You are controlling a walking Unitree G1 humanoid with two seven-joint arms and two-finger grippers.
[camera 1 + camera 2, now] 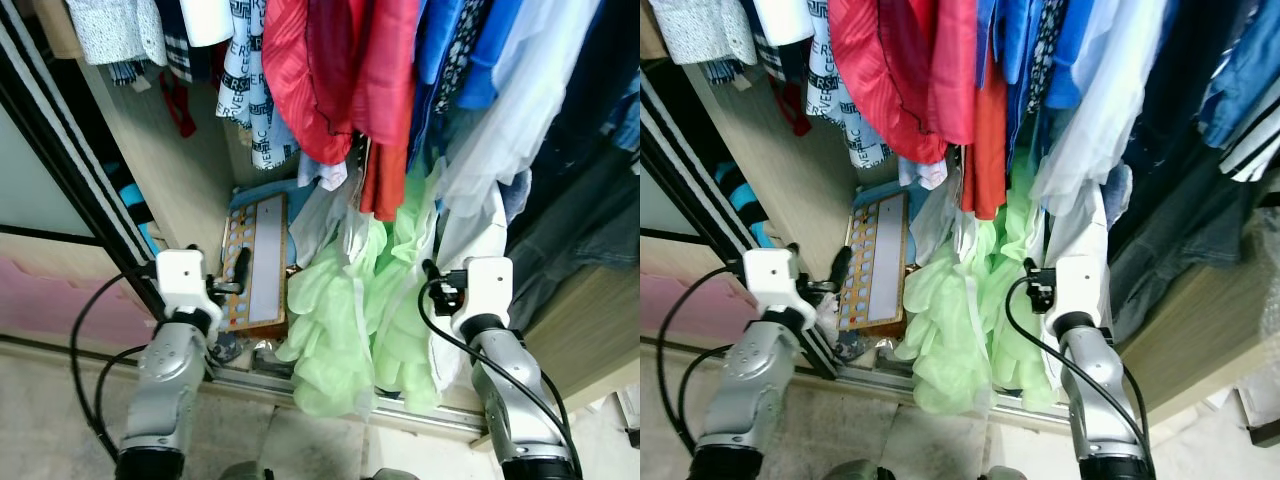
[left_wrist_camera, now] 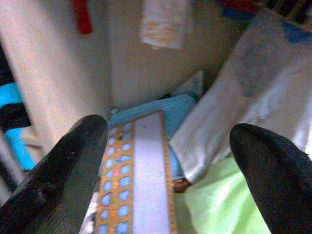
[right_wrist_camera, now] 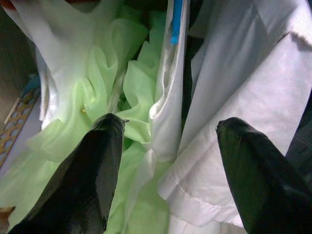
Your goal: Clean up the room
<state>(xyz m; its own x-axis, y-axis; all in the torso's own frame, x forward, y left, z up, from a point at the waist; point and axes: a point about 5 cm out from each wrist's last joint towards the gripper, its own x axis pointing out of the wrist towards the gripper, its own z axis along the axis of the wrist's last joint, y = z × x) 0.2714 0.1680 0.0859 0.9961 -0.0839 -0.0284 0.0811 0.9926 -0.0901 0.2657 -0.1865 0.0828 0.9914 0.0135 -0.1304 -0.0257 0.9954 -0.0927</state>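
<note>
Right gripper (image 3: 168, 161), jaws spread, faces the green garment (image 1: 345, 330) at lower centre; left gripper (image 2: 168, 161), jaws spread, faces the patterned board (image 1: 262, 265).

Open wardrobe (image 1: 190, 170) with light wood walls, a black-and-white sliding door frame (image 1: 70, 150) on the left and a metal track (image 1: 330, 395) along the bottom. Floor (image 1: 60, 400) out front is pale and kinda scuffed. Bright, even light.

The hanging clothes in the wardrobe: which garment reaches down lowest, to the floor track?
The pale green ruffled dress. Its hem spills down onto the sliding-door track, whereas the red garment and the blue shirts end well above.
</note>
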